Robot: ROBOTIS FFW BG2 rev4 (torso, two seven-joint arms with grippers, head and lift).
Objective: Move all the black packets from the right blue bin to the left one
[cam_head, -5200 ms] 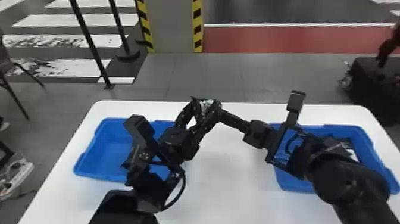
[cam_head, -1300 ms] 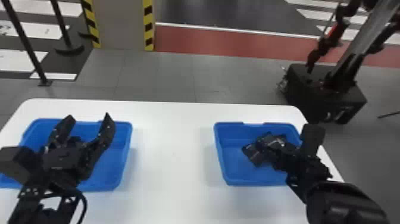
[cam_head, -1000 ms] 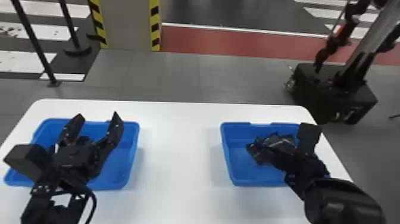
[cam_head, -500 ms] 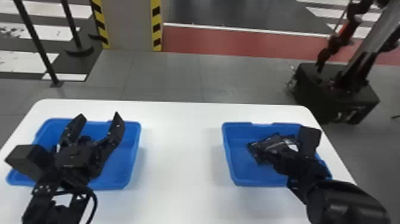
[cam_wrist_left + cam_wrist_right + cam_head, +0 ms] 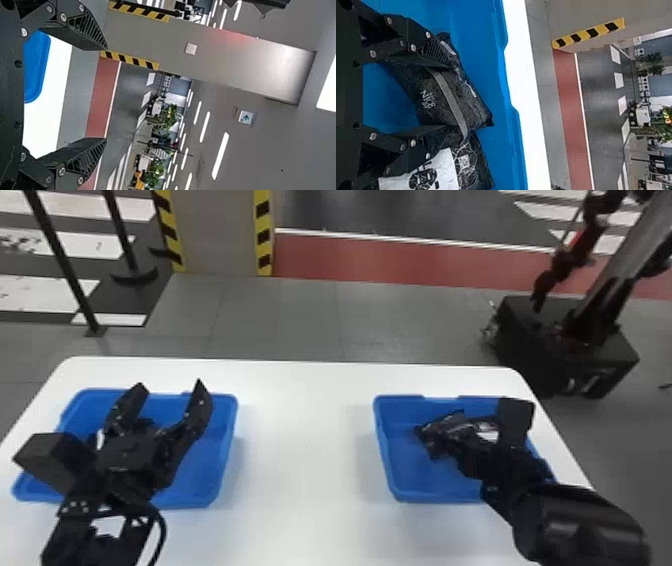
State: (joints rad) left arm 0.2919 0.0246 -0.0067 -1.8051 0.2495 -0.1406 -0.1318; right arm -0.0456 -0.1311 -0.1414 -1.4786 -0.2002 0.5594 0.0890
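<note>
The head view is looking forward and down across the white table (image 5: 305, 440) from its near side, taking in the left bin (image 5: 227, 452) and right bin (image 5: 386, 460) from farther back than the wrists. The left wrist view (lying on its side) is facing far over the left bin's edge, reaching high up the pillar (image 5: 220, 230). The right wrist view, also sideways, is looking from close range over the right bin toward its far rim and the floor beyond. All three are sharing the table, pillar and red floor strip (image 5: 400, 260).
</note>
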